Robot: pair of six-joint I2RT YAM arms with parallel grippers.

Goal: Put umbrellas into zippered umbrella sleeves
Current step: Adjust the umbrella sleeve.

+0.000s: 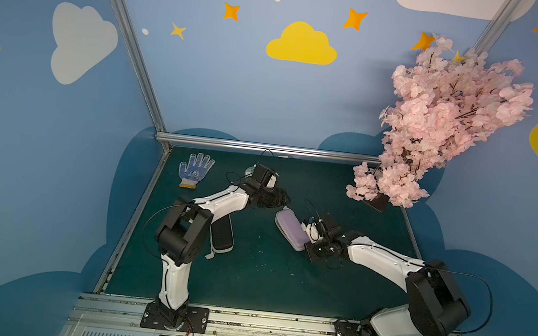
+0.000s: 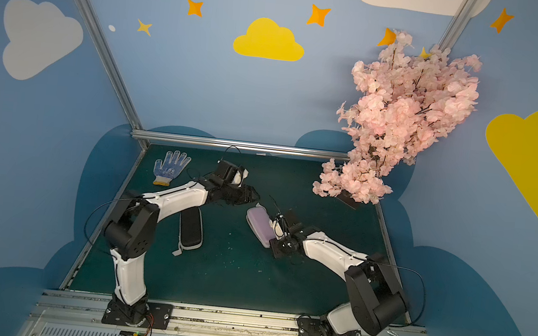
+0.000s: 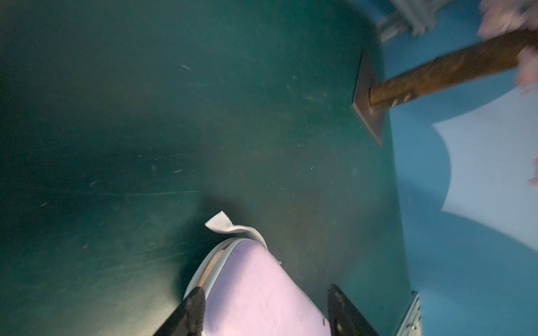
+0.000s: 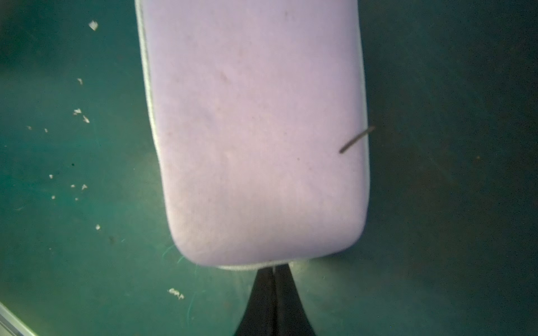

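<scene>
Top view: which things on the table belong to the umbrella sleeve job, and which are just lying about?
Job:
- lilac sleeve
- black sleeve
No umbrella is visible outside them.

Lying about:
- dotted glove
- pink blossom branch

Both top views look down at an angle from high above the table's front edge onto the rounded lilac fabric zip case (image 1: 290, 229), sharing the whole dark green mat (image 2: 232, 274). Each wrist camera hangs close over that case, one at each end.
</scene>
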